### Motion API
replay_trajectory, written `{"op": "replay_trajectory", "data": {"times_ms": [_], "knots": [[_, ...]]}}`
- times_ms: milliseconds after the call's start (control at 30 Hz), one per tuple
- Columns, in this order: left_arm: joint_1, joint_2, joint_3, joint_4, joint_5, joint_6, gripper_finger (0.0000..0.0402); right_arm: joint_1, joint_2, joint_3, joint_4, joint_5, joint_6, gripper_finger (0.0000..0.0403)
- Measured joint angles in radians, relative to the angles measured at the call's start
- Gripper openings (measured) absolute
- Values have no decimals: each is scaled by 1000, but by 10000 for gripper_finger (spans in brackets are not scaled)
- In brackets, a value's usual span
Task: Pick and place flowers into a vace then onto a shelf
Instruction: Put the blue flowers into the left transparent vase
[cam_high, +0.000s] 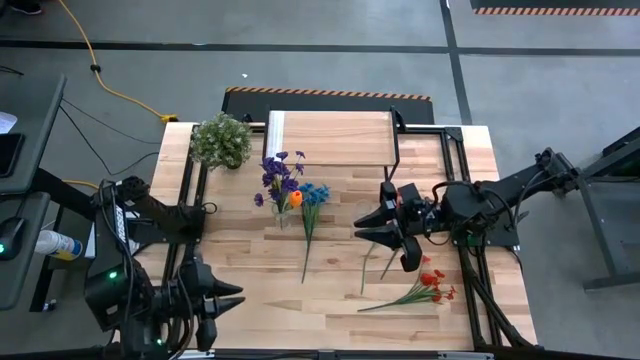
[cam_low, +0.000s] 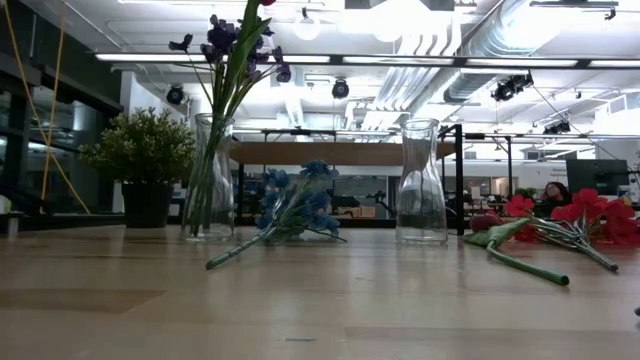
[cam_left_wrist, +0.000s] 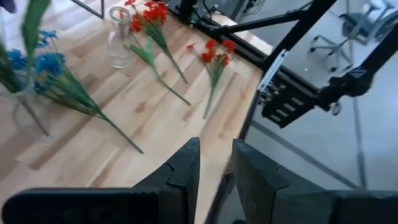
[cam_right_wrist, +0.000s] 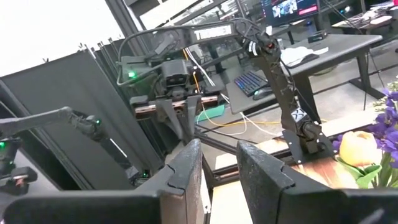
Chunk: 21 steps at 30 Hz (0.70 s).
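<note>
One vase (cam_high: 283, 213) already holds purple flowers (cam_high: 280, 172) and an orange bloom (cam_high: 295, 198), standing near the middle of the table (cam_high: 250, 290) just in front of the shelf (cam_high: 330, 138), whose light wood top is bare in the high view. A blue flower (cam_high: 312, 196) lies flat beside that vase with its stem pointing toward the front edge, and red flowers (cam_high: 432, 282) lie loose at the right front of the table. A second glass vase (cam_low: 421, 182) shows empty in the low view. The right gripper (cam_high: 382, 228) hangs above the table between the blue flower and the red ones, its fingers a narrow gap apart and holding nothing. The left gripper (cam_high: 236, 297) moves near the front left corner, jaws likewise narrowly parted and empty. The work appears to sit between picks: some stems are in, several are not, and no vase is on the shelf yet. The next move probably calls for the left gripper to move further in over the front of the table, while the right stays still.
</note>
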Motion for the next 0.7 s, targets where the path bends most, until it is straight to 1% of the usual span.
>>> {"op": "replay_trajectory", "data": {"times_ms": [267, 467, 700], "knots": [[31, 47, 0, 96, -22, 0, 129, 0, 0, 0, -1, 8, -19, 94], [81, 99, -1, 209, -15, 0, 129, 0, 0, 0, -1, 7, -31, 94], [145, 151, -1, 254, 14, 5, 129, -6, -3, 0, 0, 3, -69, 94]]}}
